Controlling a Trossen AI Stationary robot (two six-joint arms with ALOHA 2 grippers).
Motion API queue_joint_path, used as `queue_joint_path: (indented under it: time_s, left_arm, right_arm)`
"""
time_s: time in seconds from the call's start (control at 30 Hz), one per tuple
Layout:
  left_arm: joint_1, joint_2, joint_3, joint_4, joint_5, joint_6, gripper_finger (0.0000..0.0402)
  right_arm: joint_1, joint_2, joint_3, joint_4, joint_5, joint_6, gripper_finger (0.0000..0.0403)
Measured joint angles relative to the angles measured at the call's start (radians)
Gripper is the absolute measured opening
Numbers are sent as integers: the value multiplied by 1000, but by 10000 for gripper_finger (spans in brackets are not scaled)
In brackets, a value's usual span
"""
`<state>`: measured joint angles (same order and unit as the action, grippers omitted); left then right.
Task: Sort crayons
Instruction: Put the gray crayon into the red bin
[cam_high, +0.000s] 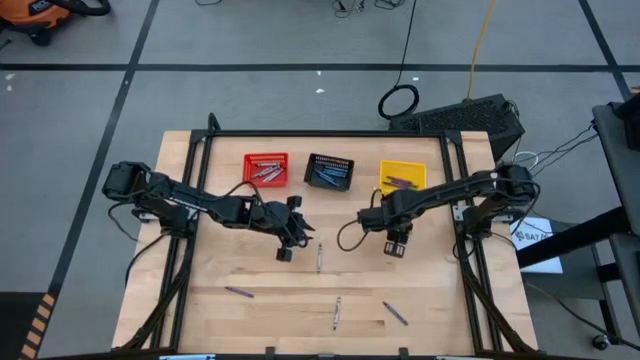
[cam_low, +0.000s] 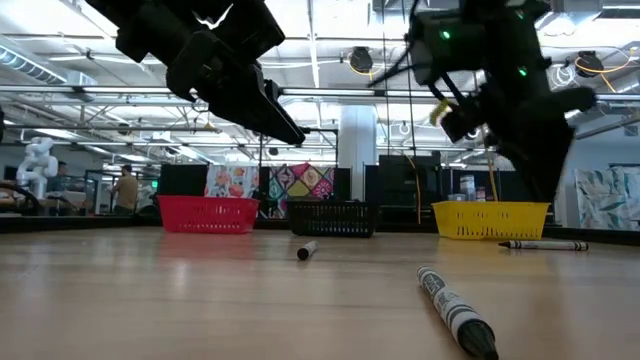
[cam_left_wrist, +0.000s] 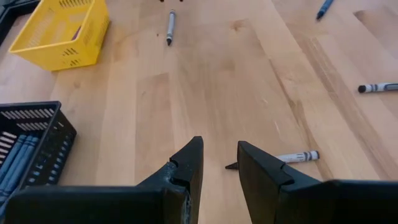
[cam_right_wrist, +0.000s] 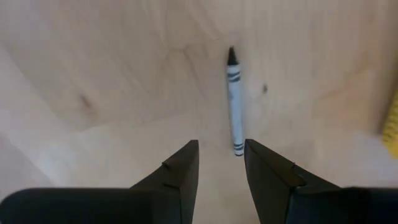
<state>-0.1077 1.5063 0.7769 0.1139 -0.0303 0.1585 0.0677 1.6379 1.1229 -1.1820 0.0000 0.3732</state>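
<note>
Seen from above, two dark arms reach over a wooden table (cam_high: 260, 300). Along its upper edge stand a red basket (cam_high: 266, 168), a black basket (cam_high: 329, 171) and a yellow basket (cam_high: 402, 178), each holding crayons. Four loose crayons lie in the lower half.

At centre, a grey crayon (cam_high: 319, 256) lies with its long axis running top to bottom. The left gripper (cam_high: 290, 240), fingers apart and empty, hangs just to its left, nearer than the right gripper (cam_high: 397, 244), which is also apart and empty.

In the right wrist view, another grey crayon (cam_right_wrist: 234, 102) lies straight ahead, in line with the gap between the fingers.
</note>
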Motion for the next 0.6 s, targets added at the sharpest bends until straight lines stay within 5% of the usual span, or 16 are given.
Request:
queue_joint_path:
  time_s: [0.6]
  left_arm:
    - [-2,0,0,8,1,3,101]
  right_arm:
    - [-7,-5,-257,296,-2,-5,116]
